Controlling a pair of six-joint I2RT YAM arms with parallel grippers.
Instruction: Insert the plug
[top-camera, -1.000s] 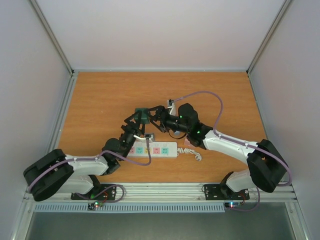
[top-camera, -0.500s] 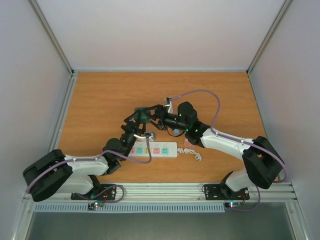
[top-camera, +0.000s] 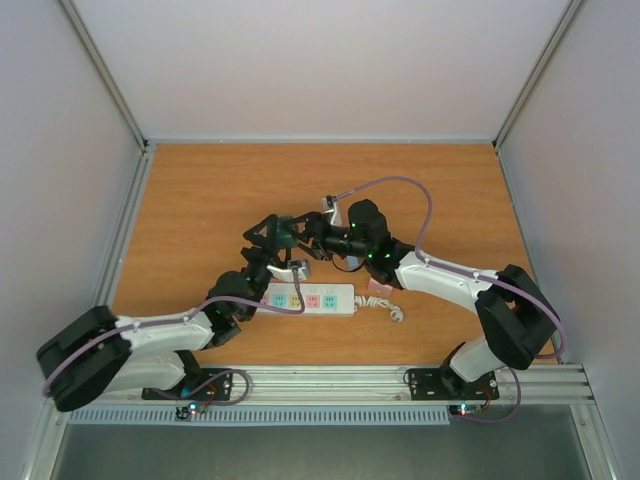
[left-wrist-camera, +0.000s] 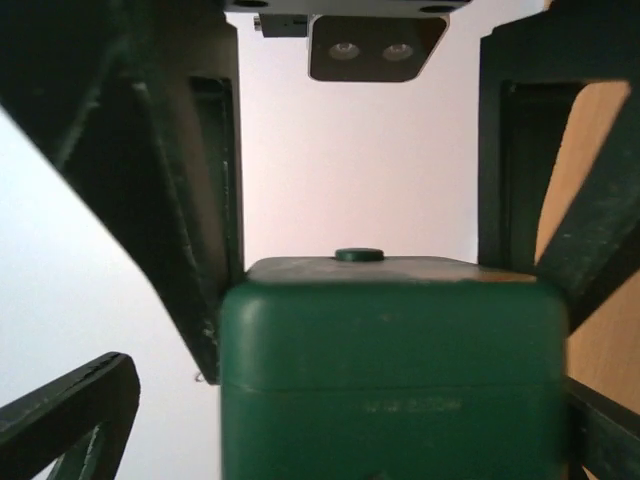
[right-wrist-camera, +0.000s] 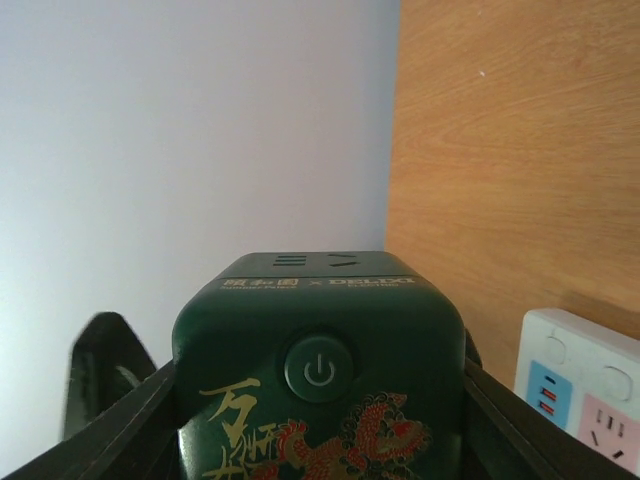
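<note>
The green plug cube (top-camera: 284, 232) hangs over the middle of the desk (top-camera: 200, 200), the right gripper (right-wrist-camera: 320, 400) closed on its sides and the left gripper (left-wrist-camera: 390, 330) straddling it, grip unclear, so the right should hold squarely before descending to the power strip (top-camera: 305, 298) by the near edge.

Dark-green cube plug (right-wrist-camera: 318, 400) — round power button, gold dragon print — raised upright just beyond the flat-lying white power strip (top-camera: 310, 299).

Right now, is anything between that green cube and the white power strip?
Yes, part of the left gripper. The green cube hangs behind the power strip; only the left arm covers the strip's left end.
</note>
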